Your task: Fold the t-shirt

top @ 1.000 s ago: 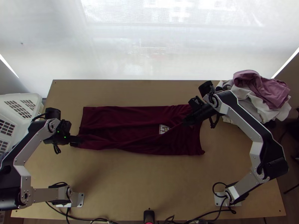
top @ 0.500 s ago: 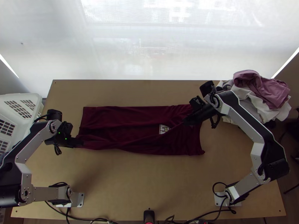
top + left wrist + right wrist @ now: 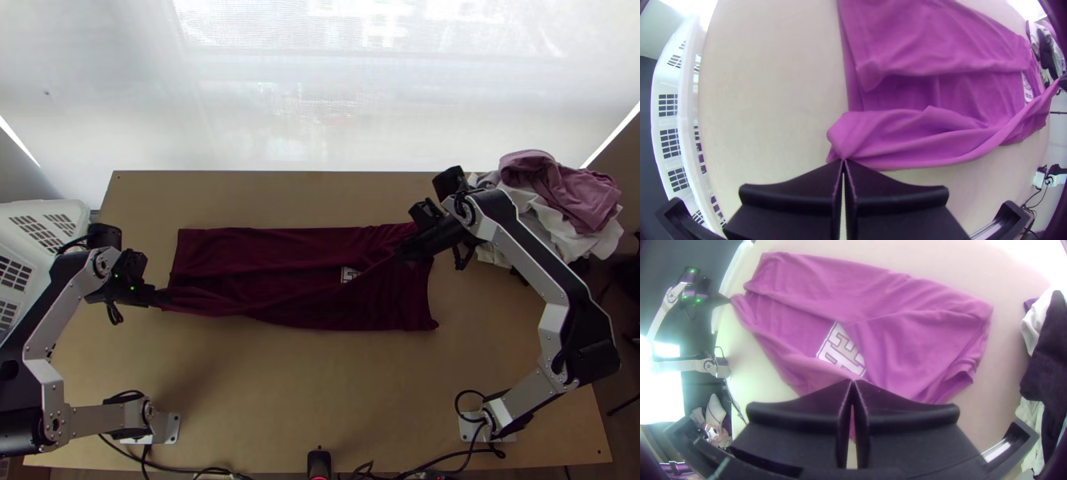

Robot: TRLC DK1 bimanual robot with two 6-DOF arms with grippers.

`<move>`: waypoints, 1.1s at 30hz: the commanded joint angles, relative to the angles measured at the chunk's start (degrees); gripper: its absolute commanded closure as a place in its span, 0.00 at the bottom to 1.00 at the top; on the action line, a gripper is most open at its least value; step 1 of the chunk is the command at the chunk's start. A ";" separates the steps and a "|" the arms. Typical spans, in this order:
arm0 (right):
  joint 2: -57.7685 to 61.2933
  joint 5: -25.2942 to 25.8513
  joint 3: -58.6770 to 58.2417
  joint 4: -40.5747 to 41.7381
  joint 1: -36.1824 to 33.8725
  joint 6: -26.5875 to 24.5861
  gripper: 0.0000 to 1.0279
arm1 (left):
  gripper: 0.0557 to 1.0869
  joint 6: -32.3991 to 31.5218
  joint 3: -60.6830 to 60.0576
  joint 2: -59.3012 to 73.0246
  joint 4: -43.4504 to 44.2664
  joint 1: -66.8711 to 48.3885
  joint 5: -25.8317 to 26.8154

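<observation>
So the t-shirt [image 3: 256,268] lies lengthwise across the table [image 3: 264,384], sides folded inward. Left gripper [image 3: 844,160] is clamped on its corner, right gripper [image 3: 853,381] pinches cloth by the print [image 3: 842,352]. Probably light and floppy; I'd grab doubled edges, single layers might slip.

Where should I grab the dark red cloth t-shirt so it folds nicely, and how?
I'd pinch the t-shirt at its near right corner, coming down from the near side. That corner pokes out beside bare light wooden table, so it should be easy to pinch. The left gripper has the near left end.
</observation>
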 commanded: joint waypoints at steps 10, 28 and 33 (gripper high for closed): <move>5.67 0.20 10.72 0.03 -1.95 0.00 0.97 | 0.97 -3.04 11.22 3.38 -5.03 -1.44 1.86; 16.75 1.08 24.61 -2.43 -5.37 -0.97 0.97 | 0.97 -4.45 23.70 13.66 -6.53 -4.96 2.65; 18.24 1.17 25.05 -2.79 -6.52 -1.50 0.97 | 0.97 -4.27 29.15 19.37 -6.35 -4.25 2.39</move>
